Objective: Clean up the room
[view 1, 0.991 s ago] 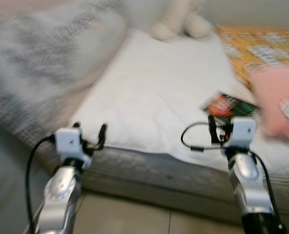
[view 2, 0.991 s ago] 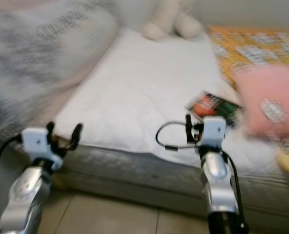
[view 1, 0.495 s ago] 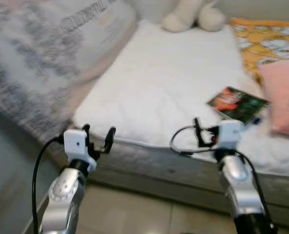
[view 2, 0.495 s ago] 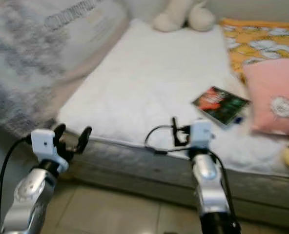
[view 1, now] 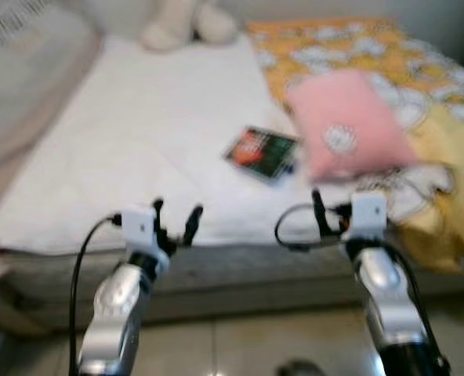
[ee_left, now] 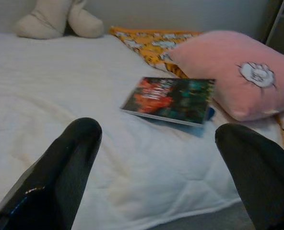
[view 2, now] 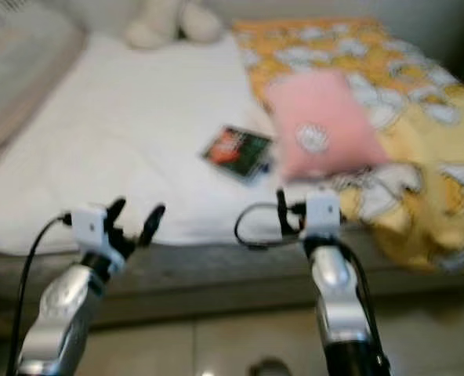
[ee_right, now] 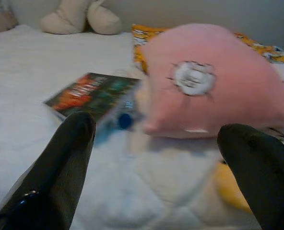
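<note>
Swinging to the right since the earlier frames, the head camera now takes in more of the orange-and-yellow blanket (view 1: 349,47), while both arms hover at the near edge of the bed (view 1: 99,141). Left gripper (view 1: 175,219) and right gripper (ee_right: 156,158) have fingers spread wide, holding nothing. Beyond them a book (ee_left: 170,99) lies flat on the white cover, just beside a pink pillow (ee_left: 238,72); a cream plush toy (ee_left: 58,19) sits farthest back.

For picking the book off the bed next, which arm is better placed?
Probably the left. The book lies on the white sheet, ahead of the left gripper, whose open fingers frame it in its wrist view. The right gripper, also open, faces mostly the pink pillow.
</note>
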{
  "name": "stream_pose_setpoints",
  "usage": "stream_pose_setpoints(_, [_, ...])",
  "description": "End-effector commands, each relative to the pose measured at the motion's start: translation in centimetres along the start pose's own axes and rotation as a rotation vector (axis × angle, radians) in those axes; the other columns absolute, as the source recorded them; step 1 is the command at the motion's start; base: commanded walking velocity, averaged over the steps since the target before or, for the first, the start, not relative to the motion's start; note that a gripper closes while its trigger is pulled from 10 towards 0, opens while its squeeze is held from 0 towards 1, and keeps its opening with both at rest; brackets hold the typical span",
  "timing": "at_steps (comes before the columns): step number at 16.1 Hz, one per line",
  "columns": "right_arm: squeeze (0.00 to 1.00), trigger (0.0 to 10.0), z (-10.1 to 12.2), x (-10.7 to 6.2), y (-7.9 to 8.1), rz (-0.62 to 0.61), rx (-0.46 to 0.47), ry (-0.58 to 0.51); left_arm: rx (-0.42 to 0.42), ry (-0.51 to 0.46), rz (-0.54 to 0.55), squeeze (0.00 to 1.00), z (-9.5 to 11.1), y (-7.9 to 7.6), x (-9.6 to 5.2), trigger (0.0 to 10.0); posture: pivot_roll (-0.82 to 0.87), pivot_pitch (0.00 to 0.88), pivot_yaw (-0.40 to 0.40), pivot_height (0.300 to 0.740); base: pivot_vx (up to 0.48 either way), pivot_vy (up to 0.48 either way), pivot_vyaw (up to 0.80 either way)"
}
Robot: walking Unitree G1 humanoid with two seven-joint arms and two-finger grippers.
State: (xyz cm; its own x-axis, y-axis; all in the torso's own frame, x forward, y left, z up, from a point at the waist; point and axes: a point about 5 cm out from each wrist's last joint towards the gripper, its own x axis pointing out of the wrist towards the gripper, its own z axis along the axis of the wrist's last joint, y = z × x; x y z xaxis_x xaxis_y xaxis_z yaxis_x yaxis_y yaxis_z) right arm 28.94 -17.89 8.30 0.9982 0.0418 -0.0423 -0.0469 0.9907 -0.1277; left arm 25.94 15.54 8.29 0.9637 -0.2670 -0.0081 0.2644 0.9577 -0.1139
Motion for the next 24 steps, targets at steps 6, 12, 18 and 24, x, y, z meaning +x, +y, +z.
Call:
stream_pose_setpoints(6, [0.0, 10.0, 0.8, 0.6, -0.2, 0.037, -0.014, -0.018, -0.085, -0.011, 0.077, 0.0, -0.1, -0.4, 0.2, 10.0, -0.15, 0.0, 0.104, 0.74, 0.179, -0.403, 0.0])
stream_pose_setpoints(12, [0.0, 10.0, 0.8, 0.6, 0.1, 0.051, -0.019, -0.022, -0.076, -0.008, 0.08, 0.0, -0.1, -0.4, 0.4, 10.0, -0.15, 0.0, 0.104, 0.74, 0.279, -0.386, 0.0])
stream_pose_setpoints(18, [0.0, 10.0, 0.6, 0.5, 0.0, 0.044, -0.023, -0.018, 0.003, 0.011, -0.001, 0.0, 0.1, -1.4, 1.0, 10.0, -0.16, 0.0, 0.11, 0.74, 0.139, -0.193, 0.0])
stream_pose_setpoints(24, [0.0, 10.0, 1.0, 0.6, 0.2, 0.047, -0.031, -0.037, -0.019, -0.036, -0.011, 0.0, 1.4, -1.8, 1.6, 10.0, -0.16, 0.0, 0.12, 0.74, 0.441, 0.0, 0.0])
